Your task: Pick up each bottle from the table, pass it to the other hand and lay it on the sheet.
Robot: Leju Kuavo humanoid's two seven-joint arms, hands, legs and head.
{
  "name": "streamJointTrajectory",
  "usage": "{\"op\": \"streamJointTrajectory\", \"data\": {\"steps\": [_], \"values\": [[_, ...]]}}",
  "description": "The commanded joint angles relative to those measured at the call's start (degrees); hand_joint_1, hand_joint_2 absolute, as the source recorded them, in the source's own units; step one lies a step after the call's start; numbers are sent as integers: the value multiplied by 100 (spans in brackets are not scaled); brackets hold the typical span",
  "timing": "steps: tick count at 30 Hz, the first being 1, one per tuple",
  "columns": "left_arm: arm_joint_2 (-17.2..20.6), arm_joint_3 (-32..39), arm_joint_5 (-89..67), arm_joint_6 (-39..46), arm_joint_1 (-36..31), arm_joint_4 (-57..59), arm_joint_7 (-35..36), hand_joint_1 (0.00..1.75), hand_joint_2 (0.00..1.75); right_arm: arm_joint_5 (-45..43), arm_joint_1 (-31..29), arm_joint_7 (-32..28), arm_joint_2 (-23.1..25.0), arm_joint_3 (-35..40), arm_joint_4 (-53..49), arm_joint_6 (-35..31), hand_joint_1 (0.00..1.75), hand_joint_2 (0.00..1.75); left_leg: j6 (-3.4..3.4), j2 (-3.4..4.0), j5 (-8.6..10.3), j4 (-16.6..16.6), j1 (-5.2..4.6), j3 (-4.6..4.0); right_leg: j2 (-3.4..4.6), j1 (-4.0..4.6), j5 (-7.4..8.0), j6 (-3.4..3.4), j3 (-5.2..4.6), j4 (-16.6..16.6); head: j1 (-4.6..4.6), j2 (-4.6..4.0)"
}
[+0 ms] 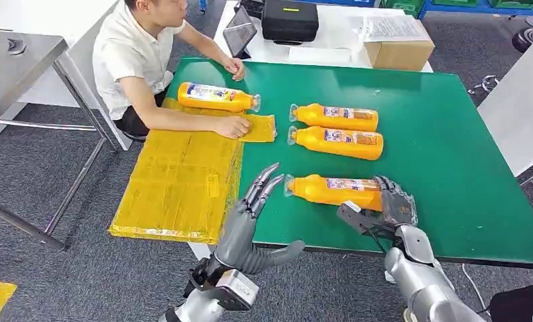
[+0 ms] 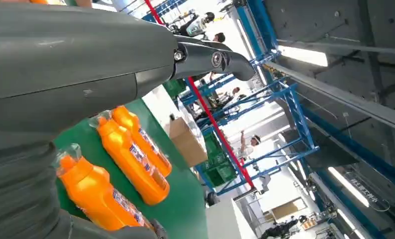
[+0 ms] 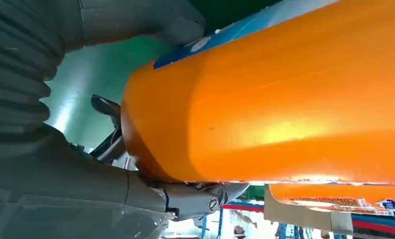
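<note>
Two spare bottles [image 1: 335,117] lie beyond the bottle [image 1: 331,190] the right hand [image 1: 391,204] grips; left hand [image 1: 254,201] spread, empty.

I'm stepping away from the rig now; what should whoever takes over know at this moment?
Right hand: closed around the base end of the nearest bottle, which lies on the green table.
Left hand: open, empty, raised beside that bottle's cap.
Done: one bottle lies at the far end of the yellow sheet, next to a person's hand.
Left: lift and hand over the gripped bottle, then the two bottles beyond it.
</note>
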Motion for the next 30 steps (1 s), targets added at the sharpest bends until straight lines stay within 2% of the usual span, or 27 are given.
{"op": "streamJointTrajectory", "data": {"steps": [1,2,3,5,7,11,18,23,26,30], "values": [[-102,475,2234,-677,103,149,178,0,175,-2171,663,-1934,647,-941,-162,201,175,175,-9,-12,0,-8,7,4,-9,7,-3,-7,13,-10,0,0],[-121,595,2717,-784,150,222,342,0,175,-2441,743,-2026,761,-968,-429,228,175,175,-14,-15,4,-15,10,-3,-10,10,0,-12,15,-16,2,0],[-81,655,2967,-730,207,263,266,0,175,-2700,852,-2081,838,-897,-732,268,175,175,-12,2,-1,-19,11,3,6,11,3,-9,71,-21,0,0],[-4,863,3165,-426,446,190,-147,0,175,-3366,1183,-2097,961,-709,-1598,365,175,175,-8,13,-4,-9,5,1,16,4,2,-3,66,-3,4,0],[73,1158,3528,-405,756,-83,-142,0,175,-3919,1547,-2029,1058,-593,-2481,409,175,175,-17,38,-10,-11,10,-5,33,9,7,-11,53,-5,-2,0],[219,1538,4748,-1298,1142,-269,628,0,175,-4449,1940,-1973,1174,-251,-3377,553,175,175,-18,36,-11,-9,15,-21,25,14,-5,-11,37,3,2,0],[227,1359,4979,-1590,1028,-35,718,0,175,-4707,1912,-2128,1202,184,-3132,522,175,175,-16,20,-11,-5,16,-75,21,12,-8,-9,-12,11,0,0],[240,1232,5058,-2516,989,-182,735,0,175,-4465,1731,-2128,1369,909,-2806,760,175,175,-15,16,-9,-5,9,-90,22,4,-5,-8,-25,10,0,0],[181,1206,4974,-2628,869,-31,818,0,175,-4214,1592,-2035,1480,1574,-2453,951,173,175,-17,24,-10,-4,9,-94,30,7,-2,-10,-31,11,0,0],[161,1197,4937,-2642,813,61,815,0,175,-4189,1573,-1982,1530,1699,-2351,907,173,175,-17,12,-7,-6,11,-94,17,8,-4,-9,-34,8,-2,0]]}}
